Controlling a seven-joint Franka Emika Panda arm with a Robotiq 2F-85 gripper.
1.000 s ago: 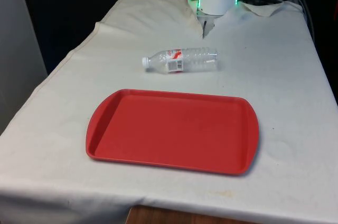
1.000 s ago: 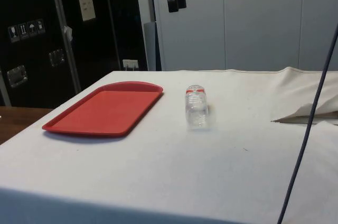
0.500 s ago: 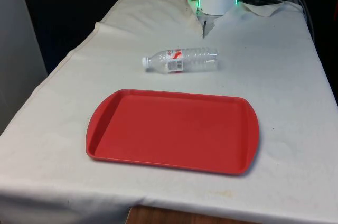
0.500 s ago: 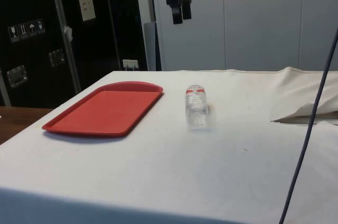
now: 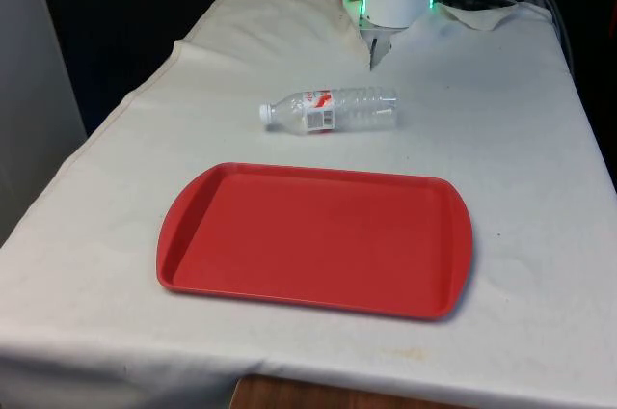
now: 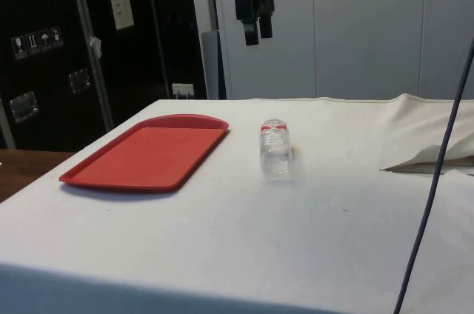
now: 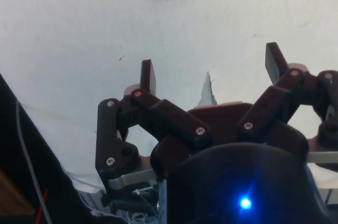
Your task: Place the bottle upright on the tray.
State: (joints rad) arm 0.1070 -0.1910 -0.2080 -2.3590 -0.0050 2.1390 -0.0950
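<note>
Front view: the bottle [image 5: 330, 109] lay on its side on the worktop [image 5: 521, 139], just beyond the tray [image 5: 313, 238], cap toward the front view's left. Clear, ribbed, red-and-white label, looked empty, so probably light, crushy and prone to rolling. I'd grab mid-body near the label.

Side view: the pincer [image 6: 253, 29] hung high above the bottle.

Wrist view: fingers [image 7: 148, 76] spread wide, holding nothing.

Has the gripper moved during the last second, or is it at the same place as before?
Yes. In the side view the gripper has come down from the top edge towards the bottle, which lies where it was beside the tray.
</note>
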